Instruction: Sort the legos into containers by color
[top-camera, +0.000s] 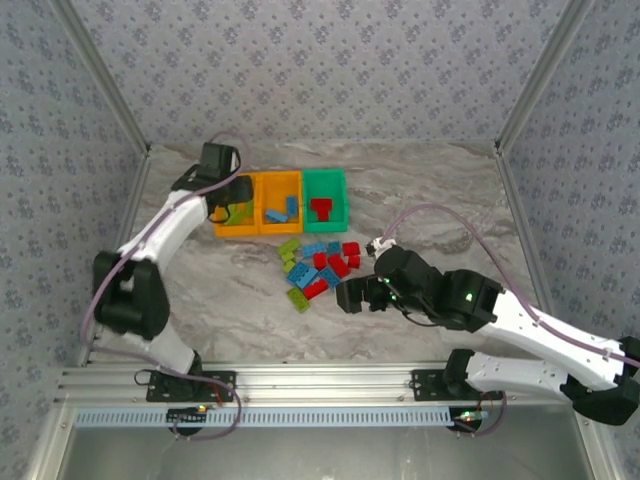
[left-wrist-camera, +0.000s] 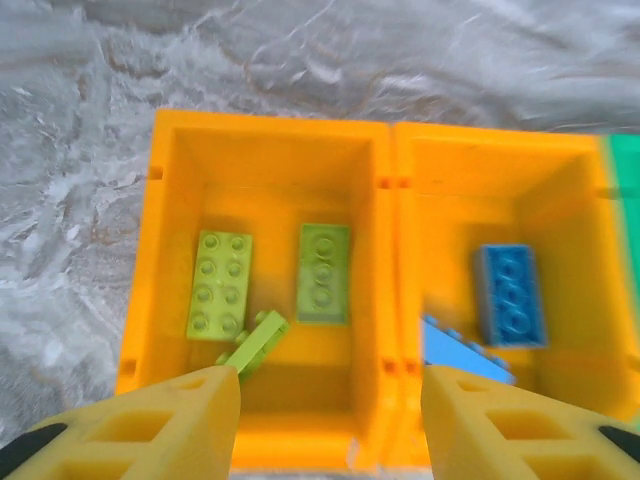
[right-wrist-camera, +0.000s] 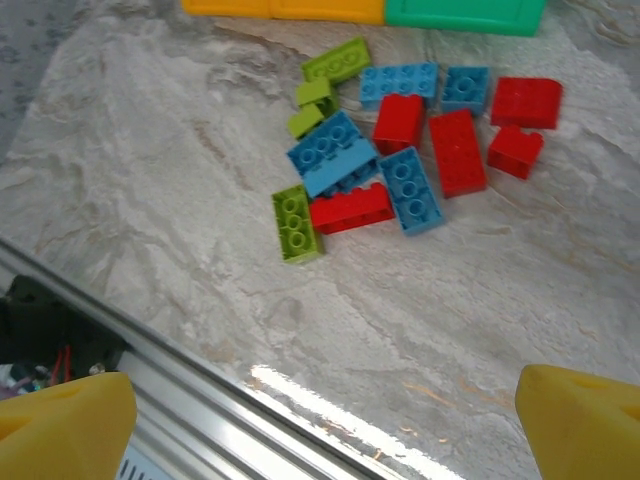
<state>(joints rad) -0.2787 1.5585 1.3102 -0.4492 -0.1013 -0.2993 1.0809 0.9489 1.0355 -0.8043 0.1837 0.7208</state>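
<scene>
Open grey marbled bench (top-camera: 440, 190) spreads right of my three small open plastic bins (top-camera: 281, 177), two orange, one green. Loose lime, blue and red studded bricks (top-camera: 320, 268) lie just near of them. My left fingers (left-wrist-camera: 160, 425) stand apart over the leftmost bin (left-wrist-camera: 270, 130), a tilted lime brick (left-wrist-camera: 255, 343) beside one tip; right fingers (right-wrist-camera: 70, 425) gape wide near the pile.

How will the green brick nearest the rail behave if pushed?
The green brick looks hard, likely stiff and light. Lying flat, studs down, it should slide, not roll. It may nudge the red brick beside it.
</scene>
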